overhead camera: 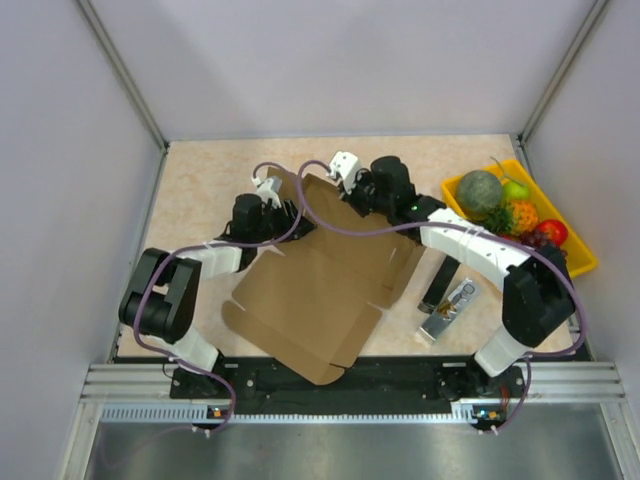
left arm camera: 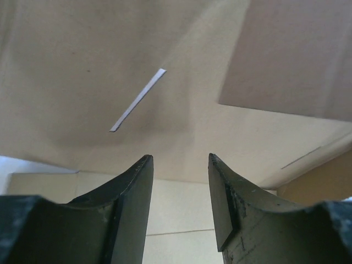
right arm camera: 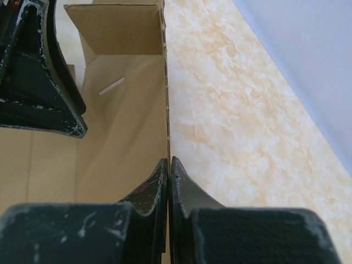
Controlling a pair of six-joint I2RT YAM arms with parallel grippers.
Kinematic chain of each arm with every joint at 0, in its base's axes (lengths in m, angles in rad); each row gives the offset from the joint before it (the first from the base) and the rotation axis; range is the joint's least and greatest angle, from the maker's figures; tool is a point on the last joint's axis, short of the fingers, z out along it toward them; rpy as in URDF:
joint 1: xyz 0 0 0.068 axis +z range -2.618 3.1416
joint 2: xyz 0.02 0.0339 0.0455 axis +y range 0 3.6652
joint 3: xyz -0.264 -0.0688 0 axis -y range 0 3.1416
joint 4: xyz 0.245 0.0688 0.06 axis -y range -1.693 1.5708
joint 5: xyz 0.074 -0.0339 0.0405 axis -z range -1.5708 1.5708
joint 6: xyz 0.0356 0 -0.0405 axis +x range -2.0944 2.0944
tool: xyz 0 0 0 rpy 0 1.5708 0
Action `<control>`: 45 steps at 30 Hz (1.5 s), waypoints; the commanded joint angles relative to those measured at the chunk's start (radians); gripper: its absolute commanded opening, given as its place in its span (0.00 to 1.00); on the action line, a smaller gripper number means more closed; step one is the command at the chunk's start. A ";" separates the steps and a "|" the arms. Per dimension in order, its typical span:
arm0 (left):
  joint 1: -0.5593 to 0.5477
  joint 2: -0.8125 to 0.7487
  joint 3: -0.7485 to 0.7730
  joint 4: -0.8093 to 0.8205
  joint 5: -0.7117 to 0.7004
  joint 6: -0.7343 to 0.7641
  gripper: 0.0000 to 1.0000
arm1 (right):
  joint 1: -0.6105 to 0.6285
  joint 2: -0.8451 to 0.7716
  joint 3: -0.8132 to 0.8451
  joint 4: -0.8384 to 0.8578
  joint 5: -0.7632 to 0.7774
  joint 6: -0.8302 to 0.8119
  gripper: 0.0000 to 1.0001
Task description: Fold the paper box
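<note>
Left fingers: spread apart with nothing between them. The tips are close under a brown panel of the box; contact cannot be told.
Right fingers: pinched shut on a thin upright wall of the box, whose edge runs straight ahead of the tips.
Box: brown cardboard, mostly flat on the desk. Its far flaps are raised where both pairs of fingers meet it.
Slot: a narrow cut in the panel, just ahead and left of the left fingers.
Desk: pale and marbled, showing right of the right fingers.
Tray: yellow, holding fruit, well to the right of the right fingers and apart from the box.
</note>
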 commanded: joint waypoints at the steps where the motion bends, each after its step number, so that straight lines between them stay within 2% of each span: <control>1: 0.028 0.003 -0.046 0.139 0.110 -0.033 0.50 | 0.081 -0.078 -0.087 0.215 0.170 -0.075 0.00; 5: 0.057 -0.029 -0.075 0.147 0.128 -0.037 0.53 | 0.129 -0.100 -0.148 0.290 0.288 -0.138 0.00; 8: 0.080 -0.112 -0.138 0.182 0.123 -0.040 0.56 | 0.174 -0.111 -0.194 0.347 0.355 -0.204 0.00; 15: 0.087 -0.380 -0.244 0.164 0.085 -0.033 0.51 | 0.223 -0.107 -0.265 0.467 0.438 -0.298 0.00; 18: 0.089 -0.457 -0.237 0.127 0.007 -0.007 0.63 | 0.232 -0.089 -0.259 0.473 0.452 -0.327 0.00; 21: 0.089 -0.450 -0.160 0.062 -0.070 0.068 0.71 | 0.234 -0.084 -0.247 0.468 0.451 -0.330 0.00; 23: 0.089 -0.427 -0.107 -0.024 -0.093 0.125 0.69 | 0.234 -0.083 -0.245 0.468 0.438 -0.332 0.00; 28: 0.084 -0.295 0.038 -0.066 -0.047 0.252 0.63 | 0.234 -0.088 -0.230 0.449 0.414 -0.330 0.00; 30: 0.086 -0.266 0.047 -0.016 -0.007 0.289 0.61 | 0.232 -0.088 -0.221 0.433 0.409 -0.332 0.00; 34: 0.081 -0.206 0.087 0.020 0.045 0.378 0.50 | 0.232 -0.077 -0.201 0.419 0.403 -0.338 0.00; 36: 0.080 -0.174 0.096 0.062 0.097 0.392 0.48 | 0.226 -0.068 -0.185 0.404 0.394 -0.338 0.00; 41: 0.043 -0.122 0.118 0.144 0.111 0.440 0.49 | 0.212 -0.051 -0.164 0.386 0.359 -0.332 0.00; 44: 0.017 -0.105 0.142 0.123 0.038 0.463 0.35 | 0.208 -0.042 -0.148 0.370 0.354 -0.339 0.00; 45: 0.011 -0.102 0.139 0.138 0.025 0.463 0.33 | 0.208 -0.037 -0.144 0.367 0.357 -0.341 0.00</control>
